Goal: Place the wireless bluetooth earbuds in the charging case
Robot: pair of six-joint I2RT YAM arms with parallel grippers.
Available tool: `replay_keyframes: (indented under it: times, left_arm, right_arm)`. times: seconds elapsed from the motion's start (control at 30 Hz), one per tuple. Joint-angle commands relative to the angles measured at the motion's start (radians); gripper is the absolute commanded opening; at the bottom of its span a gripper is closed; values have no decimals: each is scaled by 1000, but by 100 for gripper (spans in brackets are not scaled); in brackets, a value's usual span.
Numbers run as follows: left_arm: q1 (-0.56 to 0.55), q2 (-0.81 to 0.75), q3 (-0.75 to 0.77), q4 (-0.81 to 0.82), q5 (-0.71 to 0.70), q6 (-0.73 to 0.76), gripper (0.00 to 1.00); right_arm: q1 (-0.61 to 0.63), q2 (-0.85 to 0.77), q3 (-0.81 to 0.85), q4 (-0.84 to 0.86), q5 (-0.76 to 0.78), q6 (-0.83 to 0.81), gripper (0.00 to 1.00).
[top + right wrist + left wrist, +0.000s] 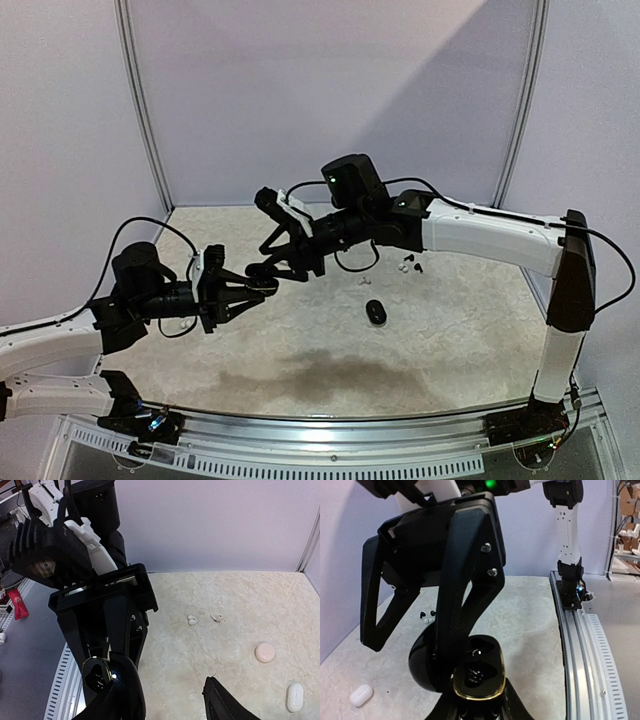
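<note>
Two claws meet mid-air: the left gripper clamps the open black charging case, its wells too dark to read. The right gripper hangs above it, jaws apart, gripping nothing. Beyond, white earbuds lie on the table.

L arm comes in from lower left, forearm approx level, wrist pointing right. L gripper clamped tight on the open black case, held up in the air. R arm: upright at base, elbow high, forearm stretched left, wrist tipped down. R gripper has fingers apart, one tip over the case, the other clear of it.
</note>
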Motion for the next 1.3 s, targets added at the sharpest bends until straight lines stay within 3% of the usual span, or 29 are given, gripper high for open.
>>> replay_keyframes:
  times: [0.0,0.27,0.4,0.47,0.53,0.63,0.73,0.93,1.13,1.27]
  left_arm:
    - [-16,7,-21,66,-3,-150,0]
    - [-15,20,-36,69,-43,-244,0]
    - [-15,15,-41,61,-52,-257,0]
    - [-15,15,-43,63,-54,-255,0]
    - [-15,11,-46,63,-54,-251,0]
    - [-15,3,-53,66,-60,-249,0]
    - [-14,-6,-57,64,-60,-242,0]
    - [-14,-10,-62,67,-54,-225,0]
    - [-14,-14,-65,69,-50,-214,0]
    - [-14,-15,-65,66,-49,-212,0]
  right_arm:
    - [-24,23,39,-51,-7,17,59]
    - [-32,10,103,-37,-86,24,66]
    - [-81,-27,114,46,-69,146,69]
    - [-119,-55,113,71,7,268,69]
    - [-166,-81,115,26,179,352,71]
    - [-261,-107,106,-123,443,482,75]
    - [-362,-100,86,-274,577,565,70]
    - [-455,7,119,-551,828,346,64]
    - [-570,213,243,-751,840,276,49]
    - [-600,318,292,-804,808,250,49]
